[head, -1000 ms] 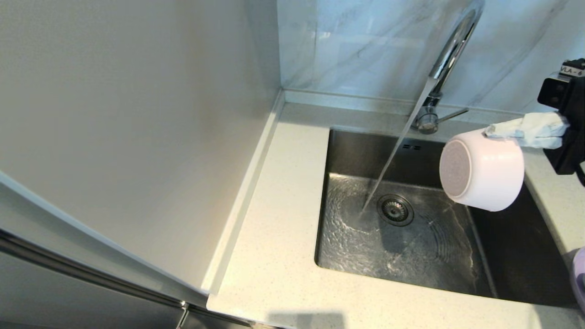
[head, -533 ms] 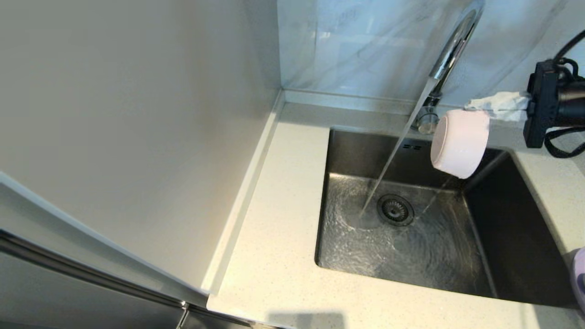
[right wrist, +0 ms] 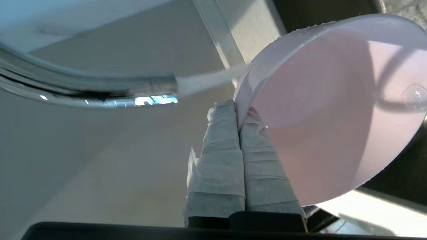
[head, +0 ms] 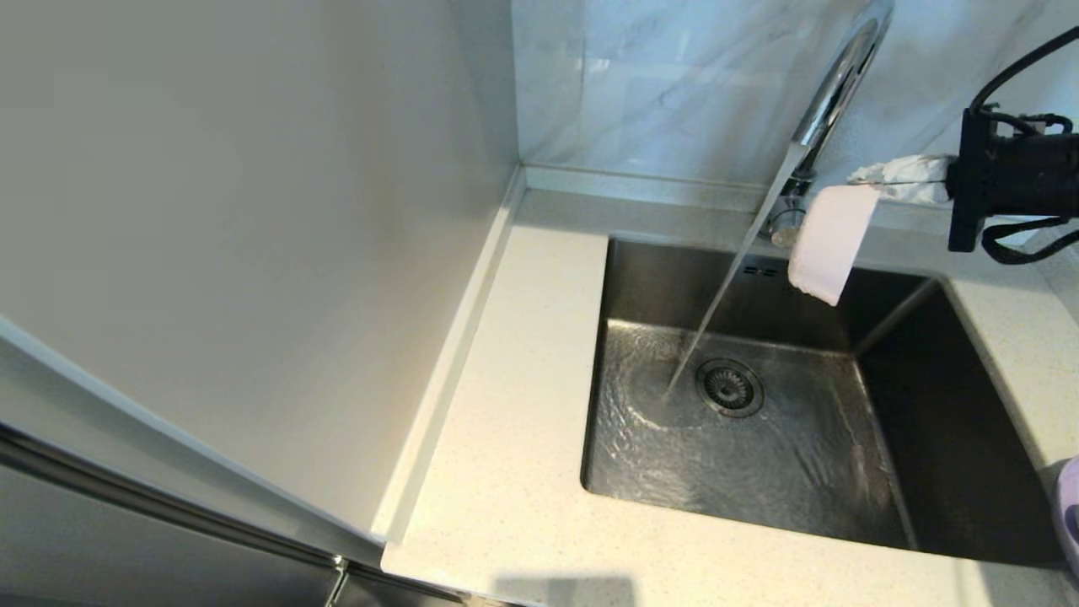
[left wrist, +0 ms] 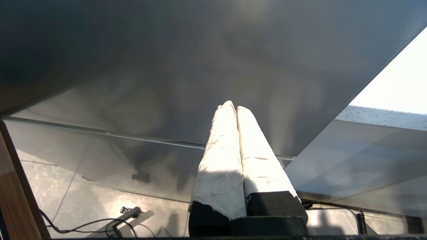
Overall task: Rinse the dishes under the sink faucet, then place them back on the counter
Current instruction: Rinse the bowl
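A pale pink bowl hangs on its side over the back right of the sink, just right of the running stream. My right gripper is shut on its rim, one wrapped finger inside and one outside. In the right wrist view the bowl opens toward the camera, with the gripper pinching its edge beside the spout of the sink faucet. The chrome sink faucet pours water down next to the drain strainer. A lavender plate peeks in on the counter at the far right.
The speckled counter wraps the sink, with a grey cabinet side along its left. A marbled wall panel stands behind the faucet. My left gripper is parked low beside a cabinet front, above the floor, fingers together and holding nothing.
The right gripper has carried the bowl back toward the faucet and turned it from base-on to edge-on. Water that spilled from it half a second ago has stopped.
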`<state>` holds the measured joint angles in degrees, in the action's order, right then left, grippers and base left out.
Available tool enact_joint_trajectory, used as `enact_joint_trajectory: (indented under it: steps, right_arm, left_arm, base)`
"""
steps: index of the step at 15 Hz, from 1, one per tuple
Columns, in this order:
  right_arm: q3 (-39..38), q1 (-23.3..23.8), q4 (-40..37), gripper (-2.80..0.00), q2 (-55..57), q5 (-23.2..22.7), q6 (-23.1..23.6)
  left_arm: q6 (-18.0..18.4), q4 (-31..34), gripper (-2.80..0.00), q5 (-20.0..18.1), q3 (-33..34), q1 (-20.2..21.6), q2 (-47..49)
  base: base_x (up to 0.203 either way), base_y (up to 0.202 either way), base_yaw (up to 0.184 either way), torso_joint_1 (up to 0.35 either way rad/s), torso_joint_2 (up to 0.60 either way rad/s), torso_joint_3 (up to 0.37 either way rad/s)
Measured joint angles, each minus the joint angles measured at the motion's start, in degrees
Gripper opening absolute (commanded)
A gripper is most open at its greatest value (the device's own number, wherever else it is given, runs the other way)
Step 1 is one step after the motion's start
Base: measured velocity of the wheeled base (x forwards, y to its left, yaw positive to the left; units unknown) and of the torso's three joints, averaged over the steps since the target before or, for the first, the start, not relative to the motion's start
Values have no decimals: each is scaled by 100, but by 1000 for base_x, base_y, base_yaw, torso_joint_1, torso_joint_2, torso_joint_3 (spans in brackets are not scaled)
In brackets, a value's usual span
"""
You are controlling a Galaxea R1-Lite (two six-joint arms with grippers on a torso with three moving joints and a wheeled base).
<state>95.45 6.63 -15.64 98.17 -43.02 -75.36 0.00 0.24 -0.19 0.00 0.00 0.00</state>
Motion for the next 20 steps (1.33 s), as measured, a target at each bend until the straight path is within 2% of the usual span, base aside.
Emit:
enact_joint_trajectory:
  steps: [2,4,8,20]
  right_arm:
    - [-296,-218,258,-280,-93,-14,0]
    - [-676,-446,860,-280,-195,-25,-18]
    - [-1050,-773,1808,-280,-313,-15,-304]
    - [-1174,-705,2090,-280,-135,179,-118]
  left_arm:
    - [0,2,-280,-3,0,0,0]
    - [2,2,-280,-3,0,0,0]
    - [0,0,-280,0,0,-2,0]
    - [1,2,-280,-1,0,0,0]
  base:
    - [0,0,0,0,0,0]
    - [0,0,0,0,0,0]
    - [0,0,0,0,0,0]
    - [0,0,0,0,0,0]
